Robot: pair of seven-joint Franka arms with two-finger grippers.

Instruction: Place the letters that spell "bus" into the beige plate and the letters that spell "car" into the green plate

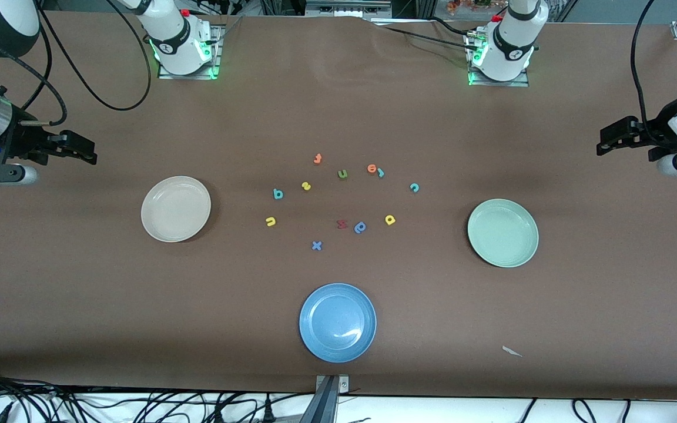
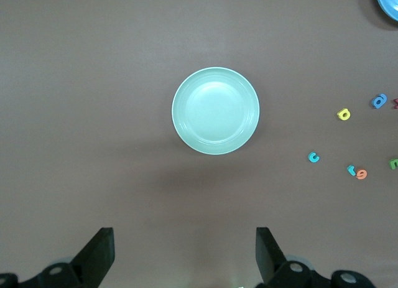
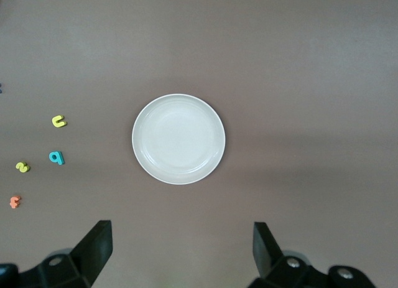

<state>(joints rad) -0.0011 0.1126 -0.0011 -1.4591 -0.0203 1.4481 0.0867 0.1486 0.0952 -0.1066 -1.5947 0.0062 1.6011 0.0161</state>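
The beige plate (image 1: 176, 208) (image 3: 178, 139) lies toward the right arm's end of the table, with nothing in it. The green plate (image 1: 503, 232) (image 2: 215, 111) lies toward the left arm's end, also bare. Between them on the table lie the teal b (image 1: 278, 194) (image 3: 56, 157), yellow s (image 1: 306, 186) (image 3: 22, 167) and yellow u (image 1: 270, 221) (image 3: 58, 121). Closer to the green plate are the teal c (image 1: 414, 187) (image 2: 314, 157), yellow a (image 1: 390, 220) (image 2: 343, 114) and light-blue r (image 1: 381, 173) (image 2: 351, 170). My right gripper (image 1: 83, 150) (image 3: 181, 247) hangs open over the bare table beside the beige plate. My left gripper (image 1: 604, 144) (image 2: 185, 250) hangs open beside the green plate.
A blue plate (image 1: 337, 322) sits nearest the front camera. Other letters lie among the task letters: a green u (image 1: 342, 174), an orange one (image 1: 317, 158), an orange o (image 1: 372, 168), a dark red one (image 1: 342, 224), a rounded blue one (image 1: 360, 227), a blue x (image 1: 316, 245).
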